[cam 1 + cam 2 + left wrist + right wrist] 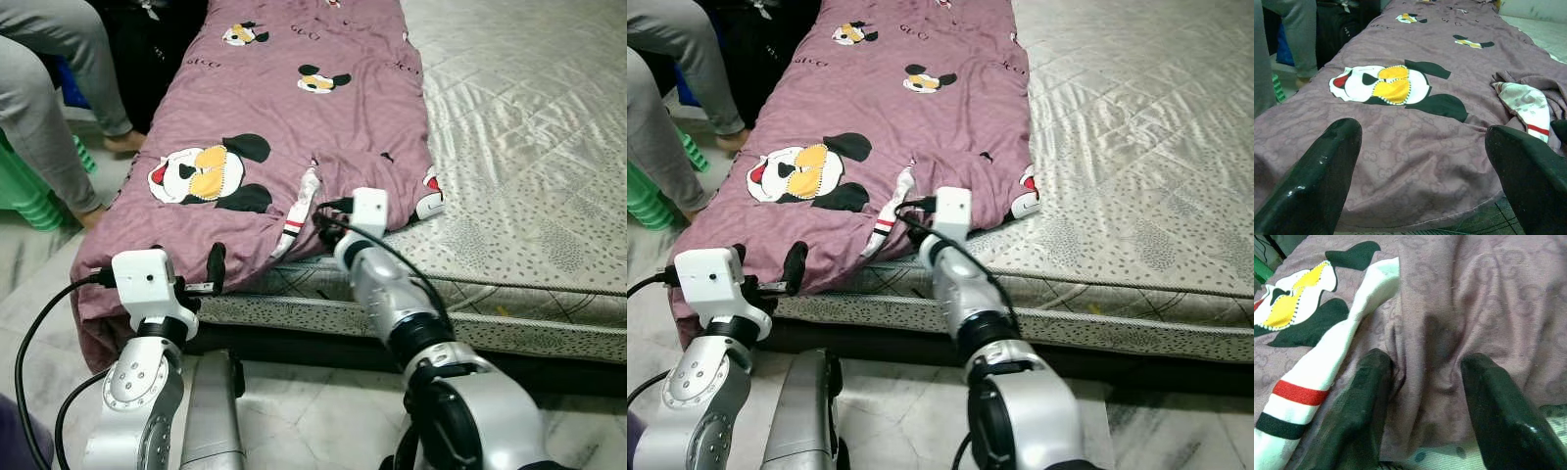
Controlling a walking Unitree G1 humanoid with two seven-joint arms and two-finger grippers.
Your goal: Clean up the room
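I have the right gripper [1420, 406] pressed into a bunched fold of the mauve blanket [284, 117], which runs up the centre-left of the head frame on the bed [529, 157]. Its fingers [1493, 411] sit half-spread around that ridge, not yet pinched. I'd close firmly on cloth alone, avoiding the white striped lining [1317, 377]. The left gripper [1420, 196] is wide, hovering at the blanket's hem; I'd bite low there. A person's legs [49, 108] occupy the upper left.

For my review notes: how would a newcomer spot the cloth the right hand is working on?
Find the mattress. Along its left side lies a mauve blanket printed with cartoon mice; the right hand presses open into a fold at its near edge, beside a white patch with red and black stripes.
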